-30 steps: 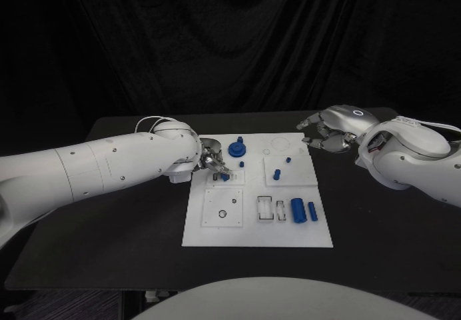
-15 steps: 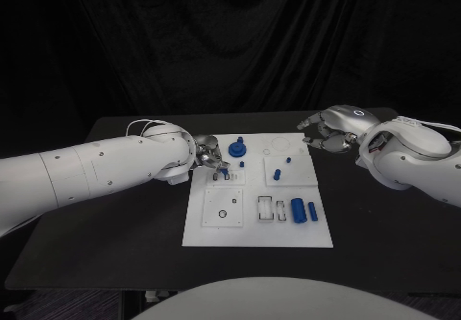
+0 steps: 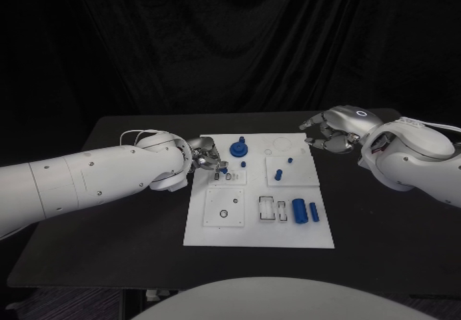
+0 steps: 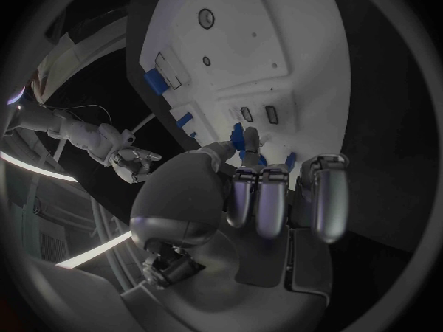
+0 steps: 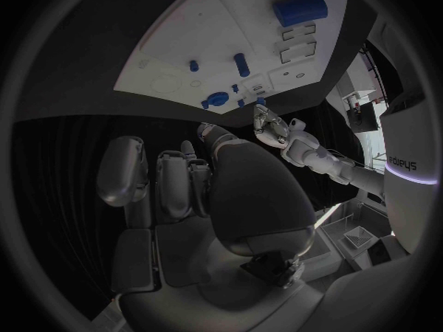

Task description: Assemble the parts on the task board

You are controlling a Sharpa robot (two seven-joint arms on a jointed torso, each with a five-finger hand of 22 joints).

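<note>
On the left side of the black worktop (image 3: 115, 227), the robot's left arm reaches in and its left hand (image 3: 204, 159) sits at the upper left edge of the white board (image 3: 258, 235). From the wrist view, that hand (image 4: 268, 192) pinches a small blue piece (image 4: 238, 136) between thumb and a fingertip, just above the board near two small dark slots; the other fingers are curled beside it. From the head view the piece (image 3: 223, 170) shows as a blue speck at the fingertips.

Moving right along the board, a blue knob-shaped part (image 3: 238, 148) stands near the far edge, with a tiny blue peg (image 3: 242, 163) just in front of it. Nearer the front, a square inset with a dark ring (image 3: 223, 214) lies on the left half, and two narrow rectangular recesses (image 3: 272, 209) sit beside it toward the middle. Further right, a short blue peg (image 3: 278, 175) stands upright on a raised white square, another tiny blue peg (image 3: 288, 160) behind it. Toward the front right, a thick blue cylinder (image 3: 299, 209) lies flat with a thinner blue rod (image 3: 313, 211) just beside it.

At the far right corner of the board, the right hand (image 3: 330, 135) hovers over the worktop, fingers curled in with nothing in them, apart from every part.
</note>
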